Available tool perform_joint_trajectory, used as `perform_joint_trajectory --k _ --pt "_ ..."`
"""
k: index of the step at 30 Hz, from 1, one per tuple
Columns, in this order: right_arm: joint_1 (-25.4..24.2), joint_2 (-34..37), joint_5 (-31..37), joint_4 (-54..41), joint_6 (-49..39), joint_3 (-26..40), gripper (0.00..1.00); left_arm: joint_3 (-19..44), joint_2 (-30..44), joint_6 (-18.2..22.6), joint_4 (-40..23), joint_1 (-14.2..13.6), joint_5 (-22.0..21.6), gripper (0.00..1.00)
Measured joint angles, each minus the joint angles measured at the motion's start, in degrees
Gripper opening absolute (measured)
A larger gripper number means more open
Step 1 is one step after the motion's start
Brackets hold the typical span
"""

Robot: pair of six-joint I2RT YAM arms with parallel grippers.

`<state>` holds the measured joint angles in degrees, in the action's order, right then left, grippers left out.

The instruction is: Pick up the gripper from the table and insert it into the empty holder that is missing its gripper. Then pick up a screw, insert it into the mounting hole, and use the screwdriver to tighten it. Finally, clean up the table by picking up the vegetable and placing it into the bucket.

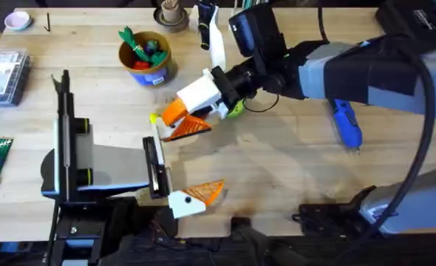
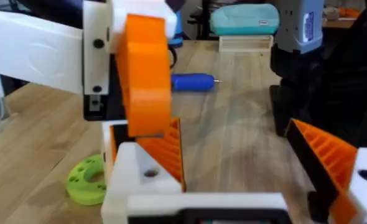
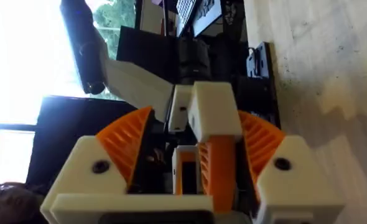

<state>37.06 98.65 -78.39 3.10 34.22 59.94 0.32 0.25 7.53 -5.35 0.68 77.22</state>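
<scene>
**Left wrist view: the gripper set at the holder, flanked by the right fingers**

The gripper [image 2: 168, 149] is seen against the holder [image 2: 137, 186], its ribbed face turned inward, just above the mounting hole [image 2: 149, 173]. How fully it is seated cannot be made out, since much of it is covered by one of the right fingers [image 2: 146, 68], which hangs directly in front.

From the right wrist, the right fingers are shown spread apart on either side of the gripper [image 3: 218, 171] and the holder [image 3: 211, 109]. One pad is close against them and a gap is left at the other.

The left fingers [image 2: 333, 158] are held wide apart, with nothing between them.

In the overhead view the vegetable [image 1: 154, 118] is mostly hidden at the edge of the right fingers [image 1: 175, 111]. A green disc [image 1: 235, 109] lies just behind them. The screwdriver [image 1: 346, 124] lies on the tabletop [image 1: 277, 170], well apart to the right. The bucket [image 1: 145, 59] stands farther back, with red and green toy vegetables inside.
</scene>
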Motion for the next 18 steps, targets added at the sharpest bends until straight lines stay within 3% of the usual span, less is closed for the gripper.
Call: perform_joint_trajectory --k 7,18 --pt "-2.63 -0.01 2.50 0.85 -1.91 0.00 0.785 0.00 0.00 -0.24 -0.76 -0.83 3.89 0.993" --pt "-13.14 0.00 11.64 1.02 -5.31 0.00 0.789 0.00 0.00 -0.26 -0.85 -0.83 5.34 0.992"
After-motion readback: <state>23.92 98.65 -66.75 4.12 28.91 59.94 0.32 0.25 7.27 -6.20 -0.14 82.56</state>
